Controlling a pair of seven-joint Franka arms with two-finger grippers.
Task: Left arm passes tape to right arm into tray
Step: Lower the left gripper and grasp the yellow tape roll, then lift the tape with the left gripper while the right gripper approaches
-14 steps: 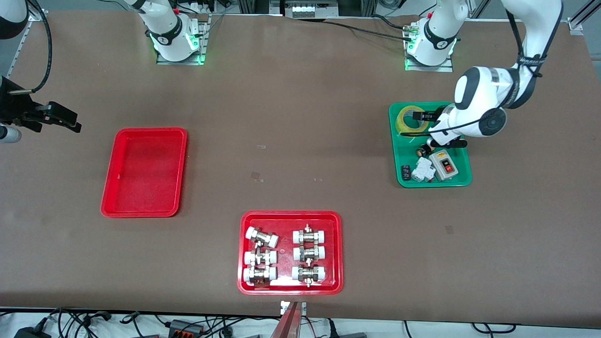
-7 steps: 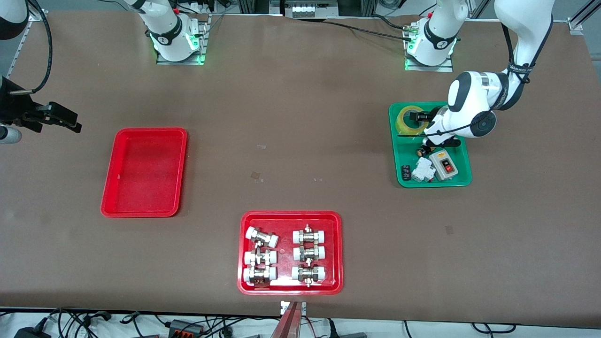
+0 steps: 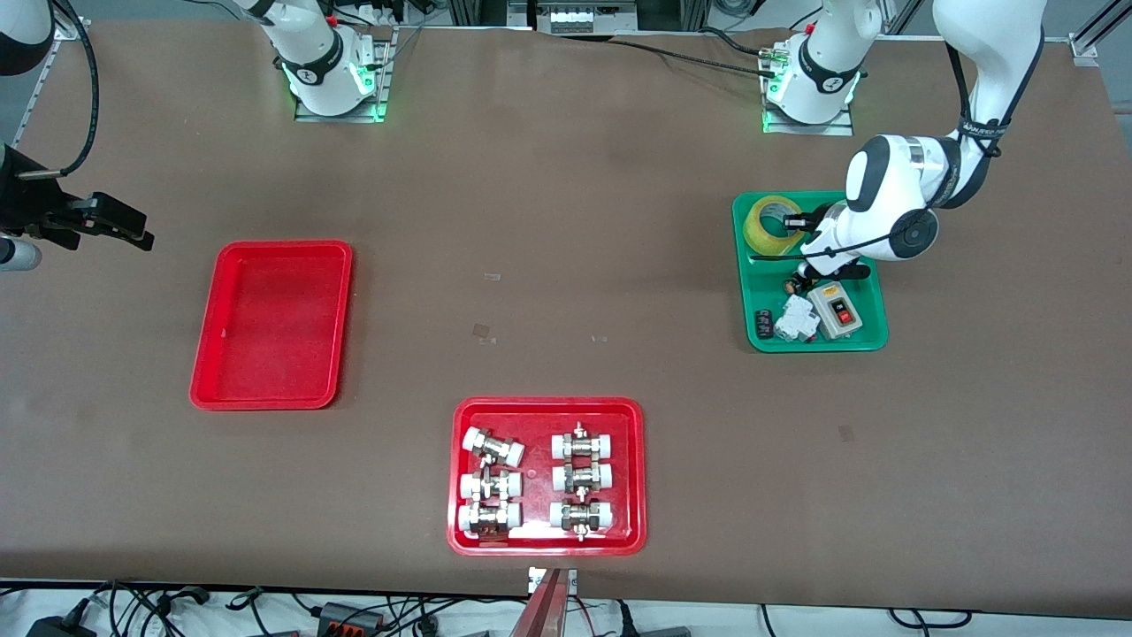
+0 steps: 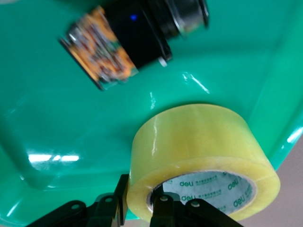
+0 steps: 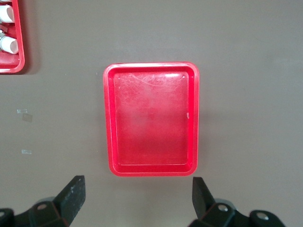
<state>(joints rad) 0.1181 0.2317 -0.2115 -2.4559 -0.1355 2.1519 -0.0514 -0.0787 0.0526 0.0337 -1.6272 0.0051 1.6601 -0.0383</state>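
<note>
From the front camera, the left arm's tool (image 3: 796, 218) is down in the green tray (image 3: 761, 301), at the end of the worktop (image 3: 566, 177) by the left arm. It has pinched the wall of the yellow tape (image 3: 771, 224), which sits in the corner of the green tray farthest from the camera. The roll is tipped up a little, likely because the tool is holding it by one side. A grey switch box (image 3: 837, 310) and a white part (image 3: 796, 318) lie in the same tray, nearer the camera, so the arm reaches in from the side to miss them. The plain red tray (image 3: 272, 325) waits empty toward the right arm's end. The right arm's tool (image 3: 110, 222) hangs wide open near that tray and waits. Another red tray (image 3: 546, 475), nearest the camera, holds metal fittings (image 3: 492, 482).

In the left wrist view, one black finger (image 4: 163, 208) is inside the tape's (image 4: 199, 142) hole and the other is outside, squeezing the wall between them. A small black and orange part (image 4: 116, 49) lies close by on the green tray's (image 4: 57, 118) floor.

In the right wrist view, the open fingers (image 5: 71, 194) stand far apart, with the red tray (image 5: 150, 68) below. I think it stays there to take the tape from the left arm.
</note>
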